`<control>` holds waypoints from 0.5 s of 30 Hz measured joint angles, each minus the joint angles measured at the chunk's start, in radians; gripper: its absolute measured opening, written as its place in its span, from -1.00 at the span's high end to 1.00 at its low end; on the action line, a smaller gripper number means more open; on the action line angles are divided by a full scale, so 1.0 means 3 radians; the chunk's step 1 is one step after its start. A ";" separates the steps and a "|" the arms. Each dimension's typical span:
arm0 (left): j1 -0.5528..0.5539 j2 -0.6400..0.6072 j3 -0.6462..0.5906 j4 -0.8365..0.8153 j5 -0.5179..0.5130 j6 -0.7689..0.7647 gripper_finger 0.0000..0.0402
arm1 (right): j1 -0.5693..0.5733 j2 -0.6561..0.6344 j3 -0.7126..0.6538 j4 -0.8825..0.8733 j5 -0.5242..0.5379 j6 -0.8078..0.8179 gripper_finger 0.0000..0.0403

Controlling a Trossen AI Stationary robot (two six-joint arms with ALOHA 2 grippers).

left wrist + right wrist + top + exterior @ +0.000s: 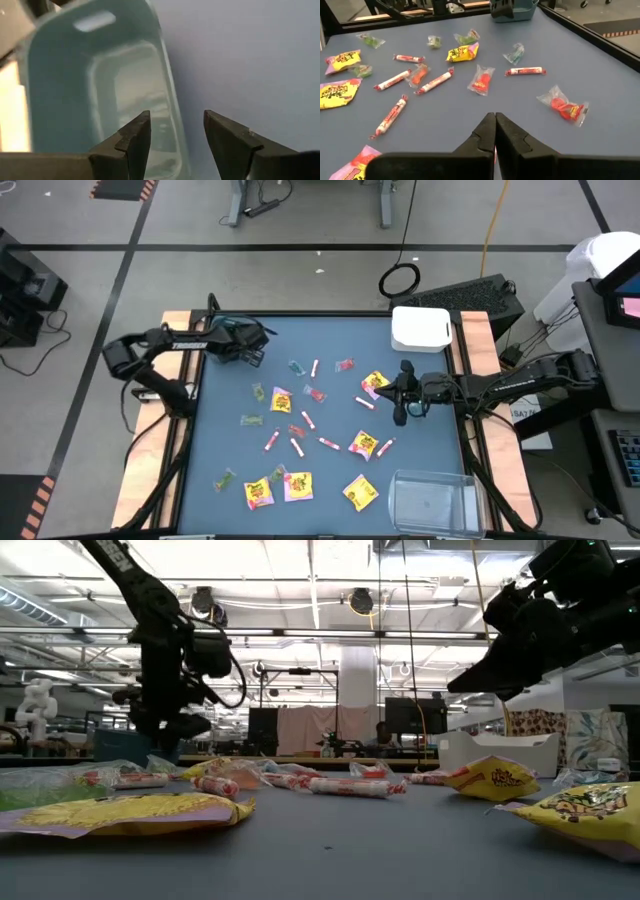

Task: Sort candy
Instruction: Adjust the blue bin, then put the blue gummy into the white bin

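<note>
left gripper (175,142): hovers over the teal bin (65,90) at the table's far left corner, fingers part way apart with nothing between them.
right gripper (495,131): fingers pressed together, empty, well above the table (330,395) toward its right side, just beside a yellow packet (375,382).
candy: almost all of it lies loose across the middle of the blue table; no piece can be made out in the teal bin, and the white bin (421,329) and clear bin (430,500) look empty from above.
risk, closed fingers: coming down shut, the right gripper would likely shove a sweet aside rather than take it.
risk, crowding: pink-white sticks (436,81) and red wrapped pieces (481,80) lie close together, so one pinch may catch two kinds.
risk, wrappers: clear film is slick and crinkly; a grip on a loose edge could slip.
shapes: packets flat, square and puffy; sticks thin and round, likely to roll; small pieces lumpy with twisted ends.
surfaces: table smooth and matte; bins hard plastic with rounded rims.
</note>
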 joint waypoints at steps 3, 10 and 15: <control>0.0009 0.0107 0.0000 0.0050 0.0119 -0.0013 0.06 | 0.0000 0.0000 0.0000 0.0000 0.0000 -0.0017 1.00; 0.0010 0.0153 0.0000 0.0345 0.0370 -0.0010 0.06 | 0.0000 0.0000 0.0000 0.0003 0.0000 -0.0075 1.00; 0.0011 0.0153 0.0030 0.0411 0.0355 0.0018 0.06 | 0.0000 0.0000 0.0000 0.0040 0.0000 -0.0078 1.00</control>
